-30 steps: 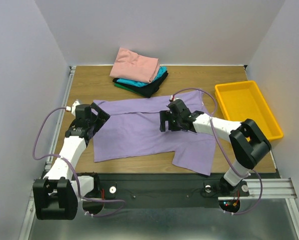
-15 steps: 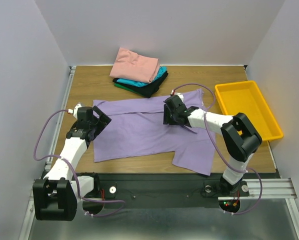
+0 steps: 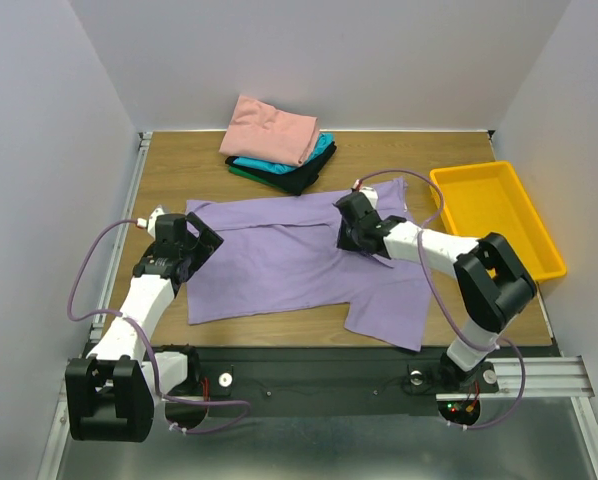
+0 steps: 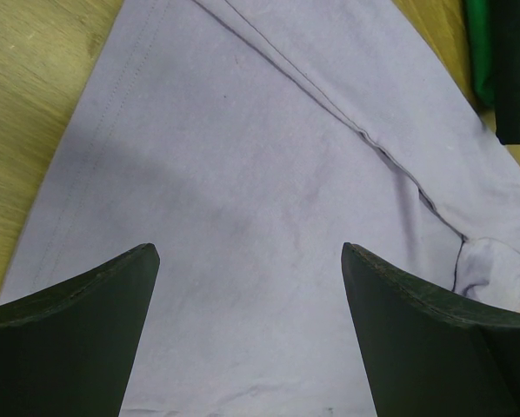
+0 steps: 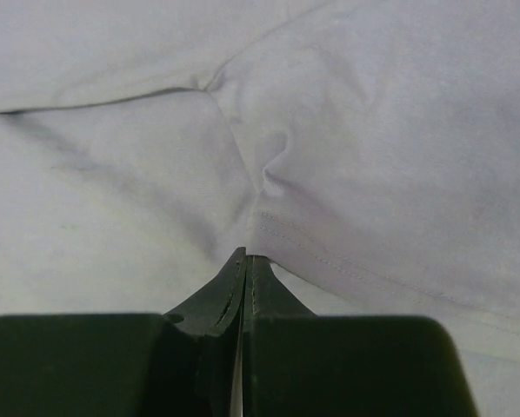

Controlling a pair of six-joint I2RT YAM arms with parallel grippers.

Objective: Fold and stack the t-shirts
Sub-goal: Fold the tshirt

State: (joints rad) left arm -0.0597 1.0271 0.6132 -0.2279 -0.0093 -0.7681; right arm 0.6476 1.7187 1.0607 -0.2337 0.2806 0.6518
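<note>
Folded t-shirts [image 3: 277, 150] were stacked at the far edge of the table [image 3: 179, 170]. The light purple t-shirt [image 3: 269, 265] was spread mid-table, its folding judged barely begun. Its hem was pinched by the right gripper [image 5: 244, 261]; the left gripper [image 4: 247, 261] was held apart above the cloth

The left arm [image 3: 144, 290] reached up the left side of the top view, wrist turned toward the centre. The left gripper [image 3: 201, 240] had its jaws spread wide. The right arm [image 3: 449, 250] stretched from lower right toward the middle, elbow raised at right. The right gripper [image 3: 347, 240] pointed down, fingers closed tight, pinching the light purple t-shirt [image 3: 269, 265].
</note>
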